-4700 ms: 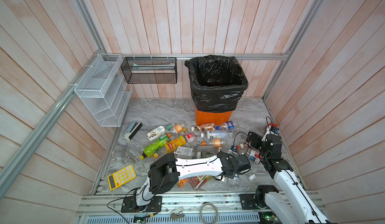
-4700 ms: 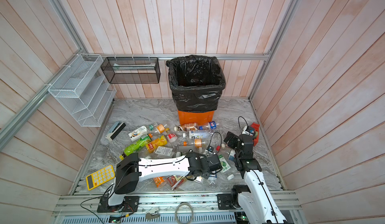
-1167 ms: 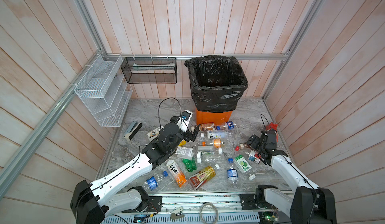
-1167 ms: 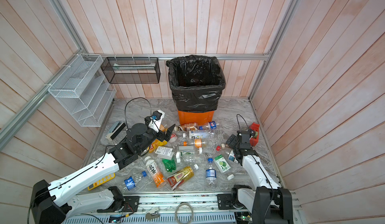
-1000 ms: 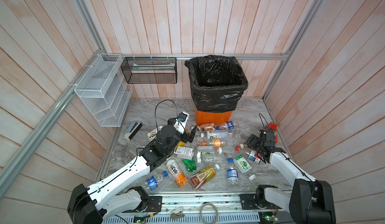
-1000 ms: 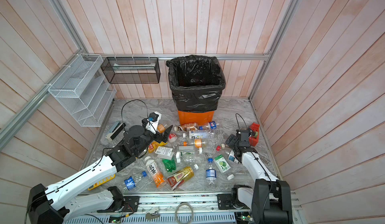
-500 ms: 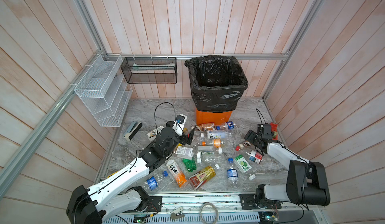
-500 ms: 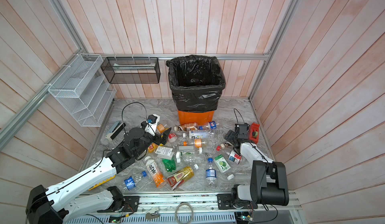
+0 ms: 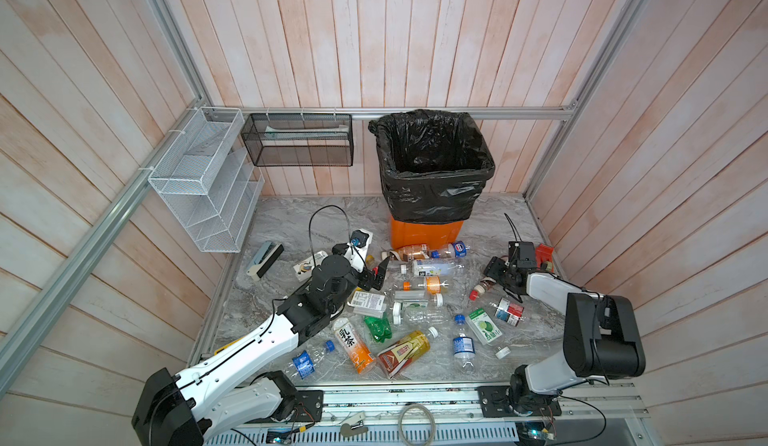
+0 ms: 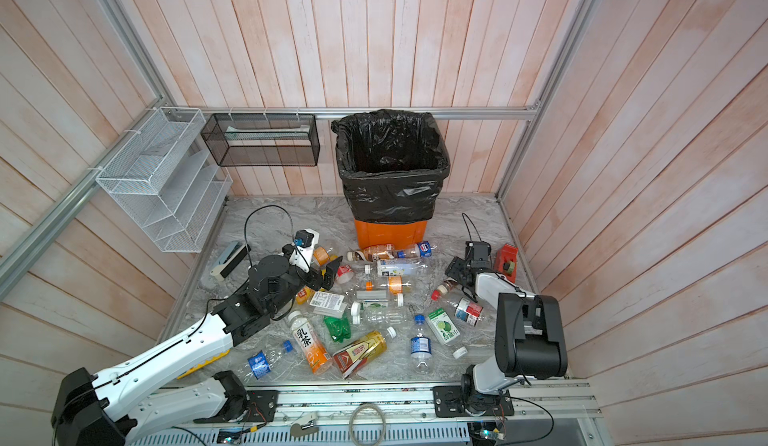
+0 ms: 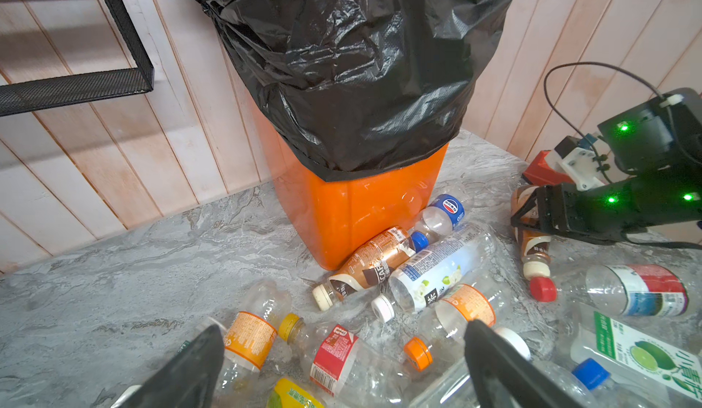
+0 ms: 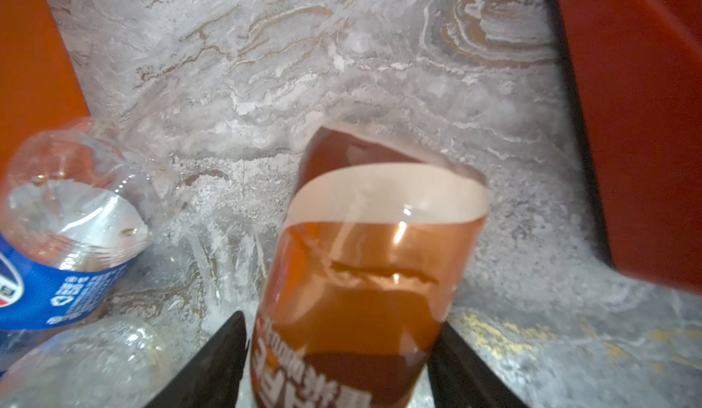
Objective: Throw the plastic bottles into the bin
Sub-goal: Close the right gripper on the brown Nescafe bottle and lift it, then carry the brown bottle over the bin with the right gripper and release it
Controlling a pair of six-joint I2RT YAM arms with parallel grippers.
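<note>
Grey marble tabletop (image 9: 291, 224), pink plank walls (image 9: 374, 49). The plastic bottles (image 9: 432, 266) lie scattered from centre toward 6 o'clock; the bin (image 9: 426, 236) stands at 12 o'clock. At 3 o'clock my right gripper (image 11: 526, 214) flanks a brown bottle (image 12: 364, 273); I cannot tell whether it presses. My left gripper (image 9: 380, 271), spread wide, hovers near centre over bottles.

Roughly nineteen plastic bottles (image 9: 432, 266) are being counted right now, alongside just one bin (image 9: 426, 236). One black mesh basket (image 9: 297, 141), one white wire rack (image 9: 199, 186), one red tape dispenser (image 9: 543, 253) and one loose white cap (image 9: 503, 352) are also being tallied.
</note>
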